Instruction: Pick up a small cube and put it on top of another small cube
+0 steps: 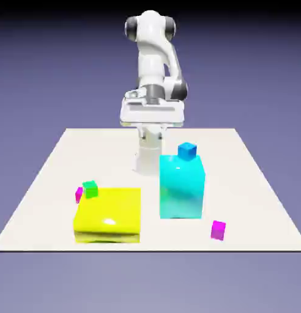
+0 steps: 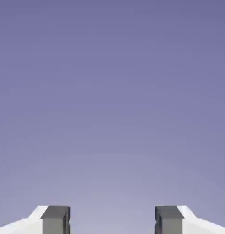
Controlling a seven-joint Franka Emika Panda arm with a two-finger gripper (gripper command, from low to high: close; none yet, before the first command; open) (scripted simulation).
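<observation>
A plain blue-violet backdrop (image 1: 43, 67) fills everything behind and around the scene — darker toward the top, paler lower down. An off-white surface (image 1: 251, 183) lies flat in the middle, evenly lit and matte. The hand view shows only that same violet haze (image 2: 112, 91).

End effector (image 2: 112, 221) fingertips (image 2: 55, 220) wide apart against plain blue-violet backdrop (image 2: 112, 91)

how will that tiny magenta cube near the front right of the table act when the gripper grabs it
The magenta cube looks rigid and flat-sided, so it probably won't roll. Its glossy faces may be slippery. Being so small beside the cyan block, it is likely light and could skid if nudged.
</observation>
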